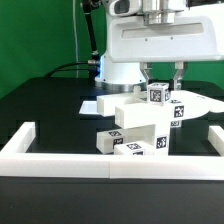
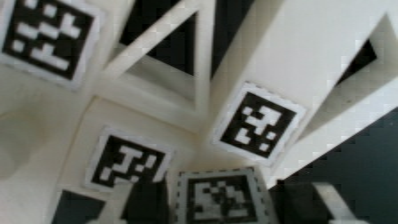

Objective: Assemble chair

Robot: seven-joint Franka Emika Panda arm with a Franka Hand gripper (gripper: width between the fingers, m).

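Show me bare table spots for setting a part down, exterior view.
Free: the black table on the exterior view's left, between the long white rail and the flat marker board. Crowded: the white blocky tagged chair parts stacked under the gripper.

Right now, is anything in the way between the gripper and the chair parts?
Nothing visible. The gripper is already down on the chair, its fingers either side of the tagged post on top; the wrist view shows tagged white parts and some black table.

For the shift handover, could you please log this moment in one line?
step: chair assembly | hand: shut on chair part | stack: inside rail
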